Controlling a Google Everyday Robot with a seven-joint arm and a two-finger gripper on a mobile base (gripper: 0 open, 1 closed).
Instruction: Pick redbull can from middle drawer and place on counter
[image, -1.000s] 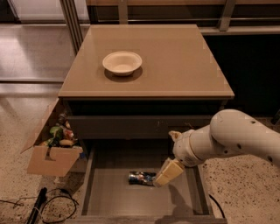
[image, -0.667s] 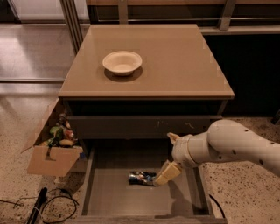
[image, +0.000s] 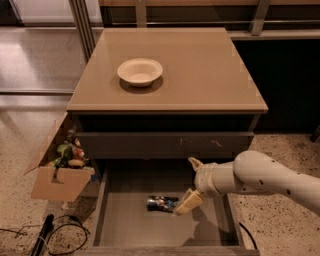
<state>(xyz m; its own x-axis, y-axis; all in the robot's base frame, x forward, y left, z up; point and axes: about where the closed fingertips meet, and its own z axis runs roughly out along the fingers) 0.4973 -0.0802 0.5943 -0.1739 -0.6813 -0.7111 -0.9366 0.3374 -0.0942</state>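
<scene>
Redbull can (image: 161, 203) flat in middle drawer (image: 125, 226); gripper (image: 183, 186) spread, fingertip (image: 179, 210) beside it.

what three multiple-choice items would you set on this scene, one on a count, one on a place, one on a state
1. How many bowls stand on the counter? A none. B one. C two.
2. Where is the redbull can? A on the counter. B in the middle drawer. C on the ground.
3. How is the gripper? A open, low in the drawer beside the can. B shut on the can. C raised above the counter.

B: a single cream bowl sits there.
B: the can lies on its side on the drawer floor.
A: its fingers are spread apart, the lower one by the can's right end.
</scene>
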